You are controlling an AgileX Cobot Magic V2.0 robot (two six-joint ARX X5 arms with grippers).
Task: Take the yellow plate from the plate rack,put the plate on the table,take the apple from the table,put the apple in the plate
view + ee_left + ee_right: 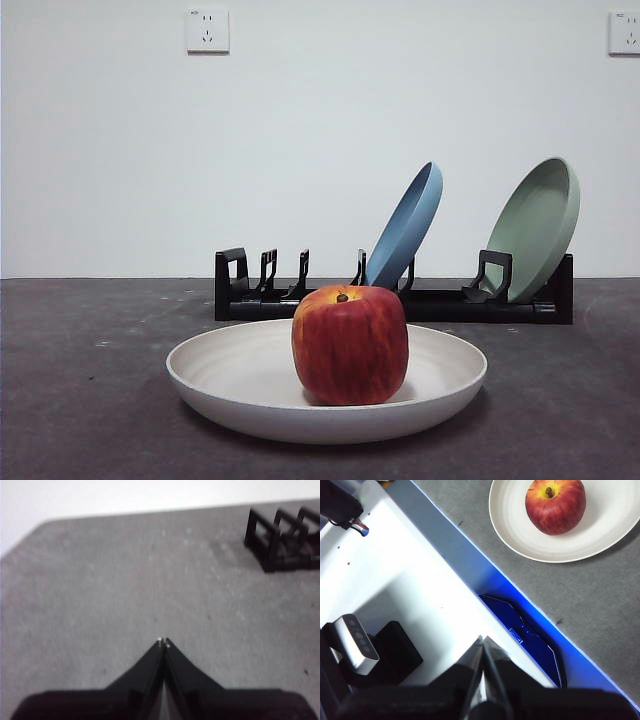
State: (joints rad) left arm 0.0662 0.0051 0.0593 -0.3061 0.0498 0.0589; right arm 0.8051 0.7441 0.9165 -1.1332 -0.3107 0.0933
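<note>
The red apple [350, 343] rests upright in the middle of the cream yellow plate [230, 375], which lies flat on the dark grey table [80, 400] in front of the black plate rack [300, 300]. The right wrist view shows the same apple [555, 505] in the plate [510, 515]. My right gripper [483, 640] is shut and empty, held back over the white robot base, well away from the plate. My left gripper [163, 642] is shut and empty over bare table [125, 580], with an end of the rack [282, 540] off to one side.
A blue plate [408, 225] and a pale green plate [540, 225] lean in the rack behind the apple. The white base [395, 580] with a blue-lit edge and a small grey camera unit [355, 642] lies beneath the right gripper.
</note>
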